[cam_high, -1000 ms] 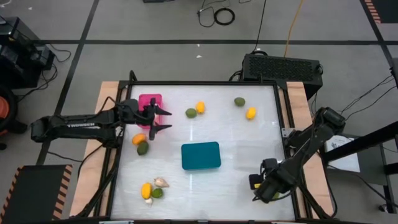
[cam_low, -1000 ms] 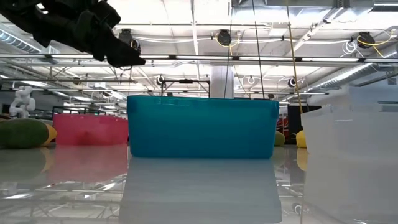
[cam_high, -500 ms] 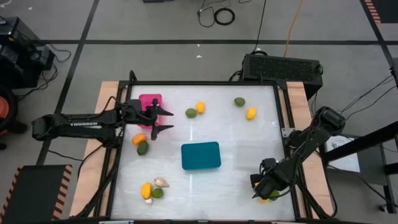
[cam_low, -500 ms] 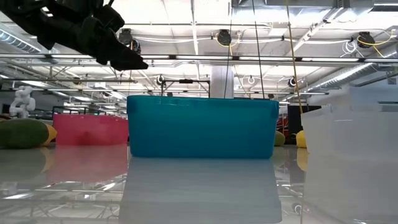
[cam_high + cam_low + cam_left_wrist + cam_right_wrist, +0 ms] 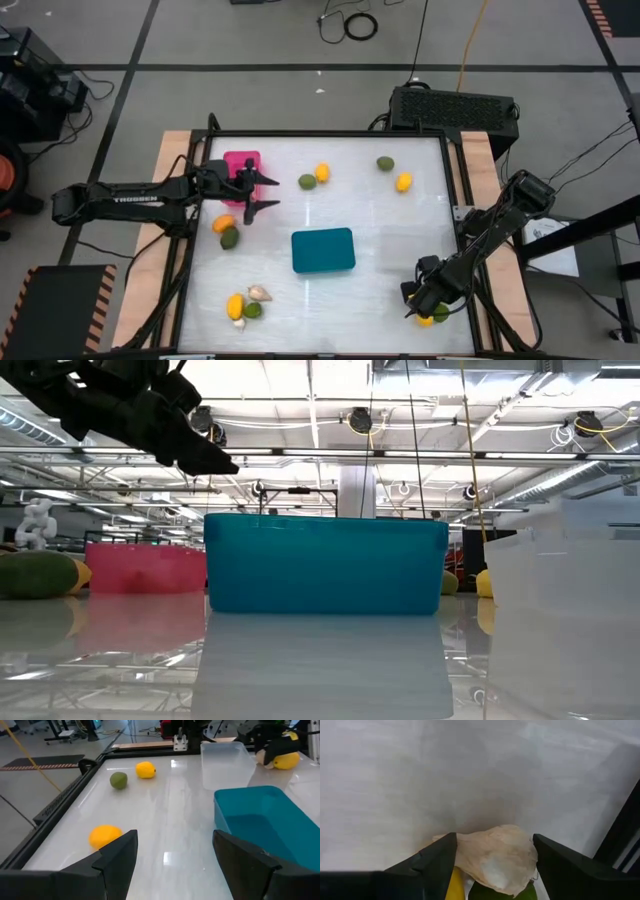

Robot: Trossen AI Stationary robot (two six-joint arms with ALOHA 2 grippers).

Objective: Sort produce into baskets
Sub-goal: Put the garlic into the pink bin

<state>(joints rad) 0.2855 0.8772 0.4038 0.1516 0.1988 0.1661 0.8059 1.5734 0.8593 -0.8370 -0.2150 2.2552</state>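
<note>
Grippers first. My left gripper (image 5: 262, 194) hung above the table (image 5: 380, 230) just beside the pink basket (image 5: 240, 170), fingers (image 5: 117, 852) spread wide, holding nothing; it faced across the table toward the teal basket (image 5: 323, 250). My right gripper (image 5: 420, 305) was low at the table's near-right corner, over a small heap of produce. In the right wrist view its fingers (image 5: 432, 860) stood apart on either side of a beige garlic bulb (image 5: 495, 857), w/ a yellow fruit (image 5: 451, 885) and a green fruit (image 5: 490, 892) just under the bulb. Contact btwn fingers and bulb: could not tell.

Baskets: teal basket approx. mid-table, long axis running left-right in the high view. Pink basket at far left, long axis running front-back. Clear basket (image 5: 227, 762) showed in the left wrist view, beyond the teal one, near the right gripper.

Loose produce, high view:
- Orange fruit (image 5: 223, 223) touching green fruit (image 5: 229, 238), near side of the pink basket.
- Green fruit (image 5: 306, 182) just beside yellow fruit (image 5: 322, 173), far centre.
- Green fruit (image 5: 386, 163) and yellow fruit (image 5: 403, 182), far right, apart.
- Near-left cluster: yellow fruit (image 5: 235, 304), long axis front-back; garlic bulb (image 5: 259, 293); green fruit (image 5: 253, 310).
</note>
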